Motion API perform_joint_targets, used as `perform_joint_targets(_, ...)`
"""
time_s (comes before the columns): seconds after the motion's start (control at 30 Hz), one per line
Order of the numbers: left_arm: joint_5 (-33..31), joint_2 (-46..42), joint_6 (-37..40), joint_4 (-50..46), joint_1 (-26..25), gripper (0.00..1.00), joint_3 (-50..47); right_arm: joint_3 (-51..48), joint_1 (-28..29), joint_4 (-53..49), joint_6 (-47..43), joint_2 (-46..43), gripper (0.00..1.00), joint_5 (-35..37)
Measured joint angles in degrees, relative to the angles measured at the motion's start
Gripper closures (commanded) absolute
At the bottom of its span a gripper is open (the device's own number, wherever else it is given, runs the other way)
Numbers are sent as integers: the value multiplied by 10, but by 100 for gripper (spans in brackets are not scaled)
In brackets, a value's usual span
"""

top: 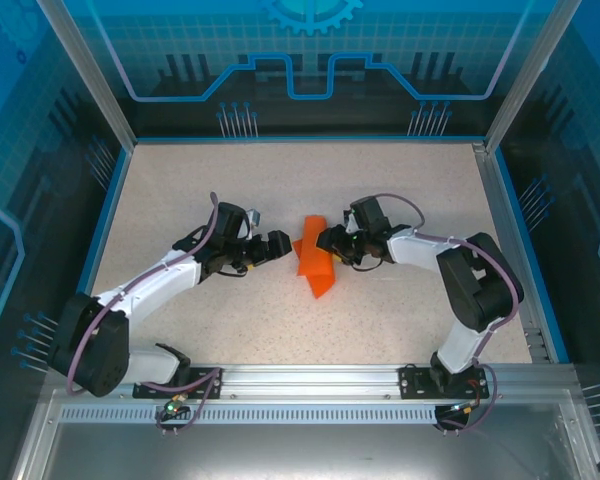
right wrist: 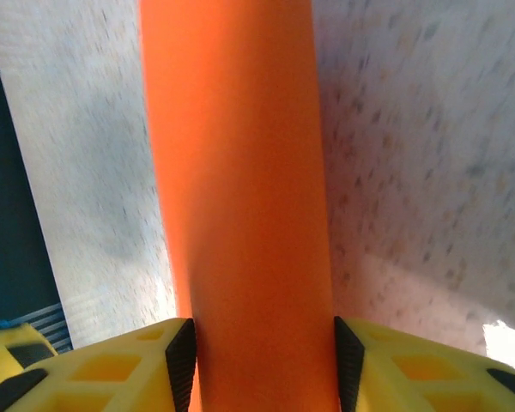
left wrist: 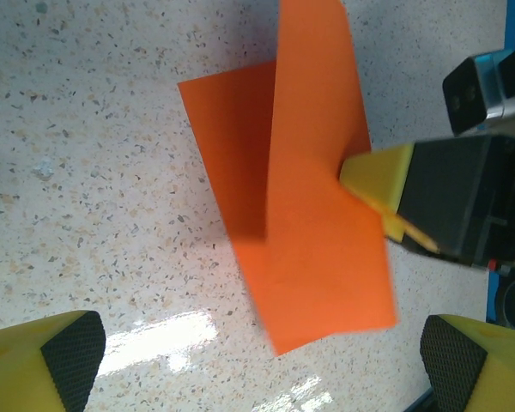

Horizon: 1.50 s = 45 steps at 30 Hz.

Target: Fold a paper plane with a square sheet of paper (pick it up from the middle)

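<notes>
At the table's (top: 180,190) centre, the half-folded paper (top: 314,266) sits between the right gripper's (top: 327,240) pads (right wrist: 182,360), grip unclear, left gripper (top: 277,244) spread wide; let go unpressed, it may spring open.

The square sheet of paper (right wrist: 240,172) is running as a broad orange band from the top edge down to the bottom centre of the frame, shading darker along its right side (it looks bowed rather than flat). The right gripper (right wrist: 262,365) is straddling it at the bottom, its black pads (right wrist: 182,365) lying against both orange edges; whether they are squeezing is unclear. The speckled table (right wrist: 412,129) is showing blurred on either side.
</notes>
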Motion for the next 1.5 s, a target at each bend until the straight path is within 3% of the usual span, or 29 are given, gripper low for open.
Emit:
perform_joint_targets(0.3, 0, 6, -2, 0, 0, 1, 0, 52, 26, -131, -89, 27, 48, -27)
perform_joint_targets(0.7, 0, 6, -13, 0, 0, 1, 0, 129, 40, -179, -164, 85, 43, -75)
perform_joint_targets(1.0, 0, 10, -13, 0, 0, 1, 0, 179, 76, -216, -200, 134, 32, -70)
perform_joint_targets(1.5, -13, 23, -26, 5, 0, 2, -5, 179, 77, -197, -203, 143, 51, -72)
